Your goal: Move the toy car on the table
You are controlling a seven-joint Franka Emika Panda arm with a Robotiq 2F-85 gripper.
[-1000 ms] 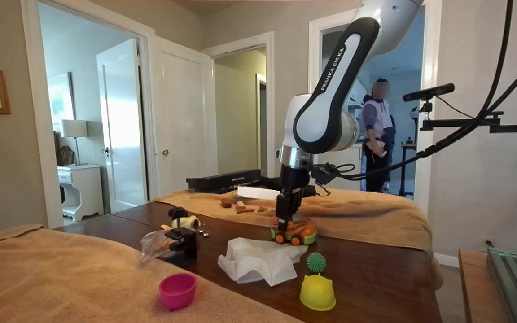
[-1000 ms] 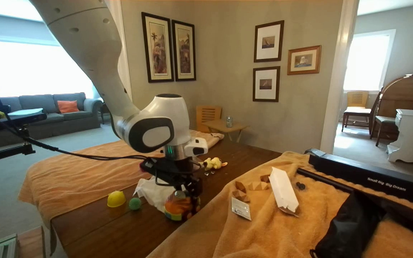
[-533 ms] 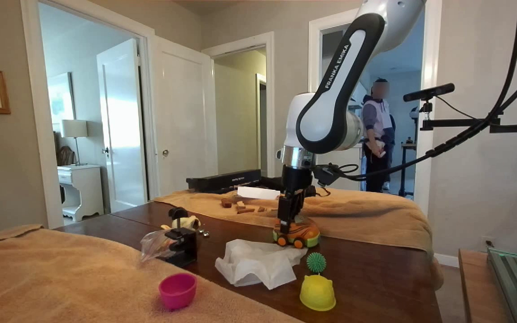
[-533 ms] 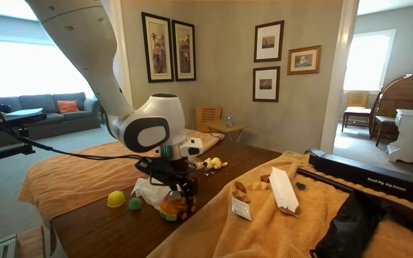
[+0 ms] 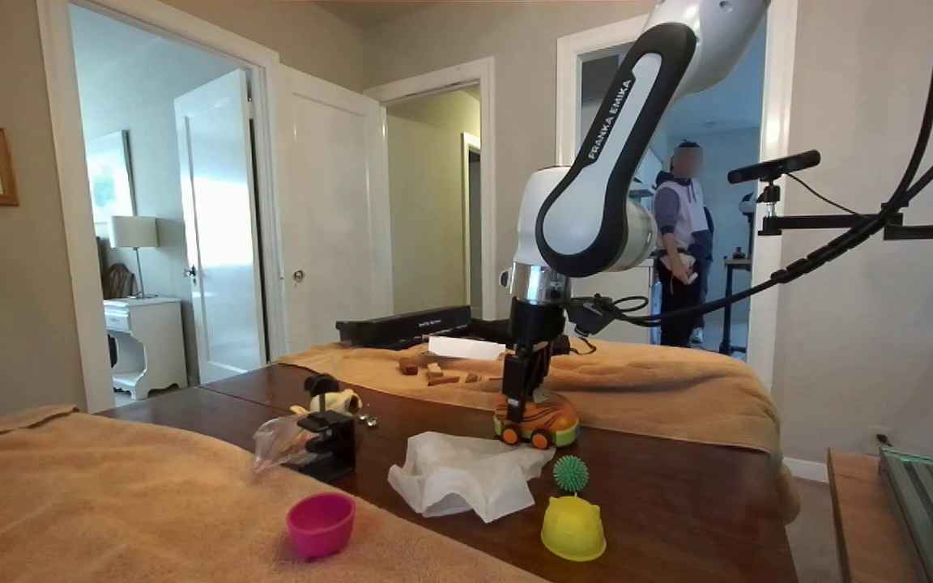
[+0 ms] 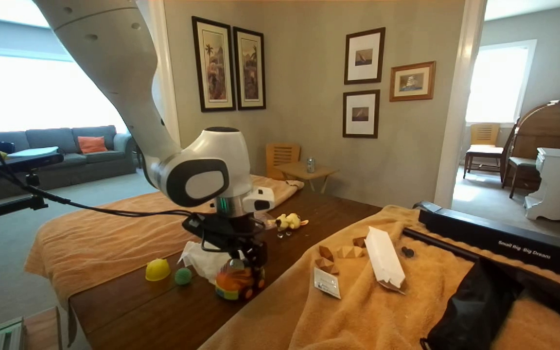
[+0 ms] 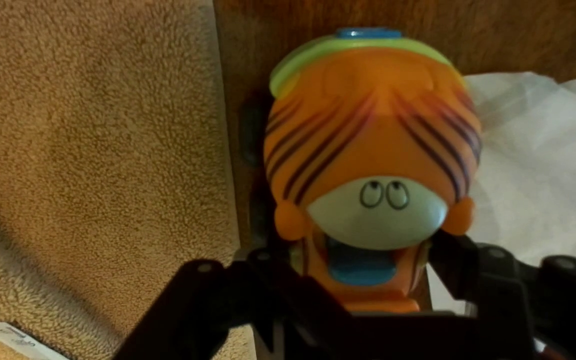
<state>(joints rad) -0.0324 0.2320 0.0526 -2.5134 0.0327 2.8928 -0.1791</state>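
Note:
The toy car (image 5: 554, 419) is orange with dark stripes, a green rim and orange wheels. It appears to rest upright on the dark brown table (image 5: 661, 494), and it also shows in an exterior view (image 6: 231, 283). In the wrist view the toy car (image 7: 378, 135) shows a pale band with two drawn eyes and a blue part below. My gripper (image 7: 360, 250) points down with one black finger against each side of the car's narrower end. The gripper (image 5: 515, 411) also shows in an exterior view. The fingertips are partly hidden by the car.
Crumpled white paper (image 5: 470, 478) lies beside the car. A green spiky ball (image 5: 571, 474) and a yellow cup (image 5: 573, 528) stand nearby. A pink cup (image 5: 320, 525) sits on a tan towel (image 5: 151, 502). A black clamp (image 5: 337, 445) stands on the table; wooden blocks (image 6: 350, 252) lie on another towel.
The gripper and toy car have shifted together a short way along the table, toward the green ball's side. The white paper has shifted slightly. In the last half second there is hardly any motion.

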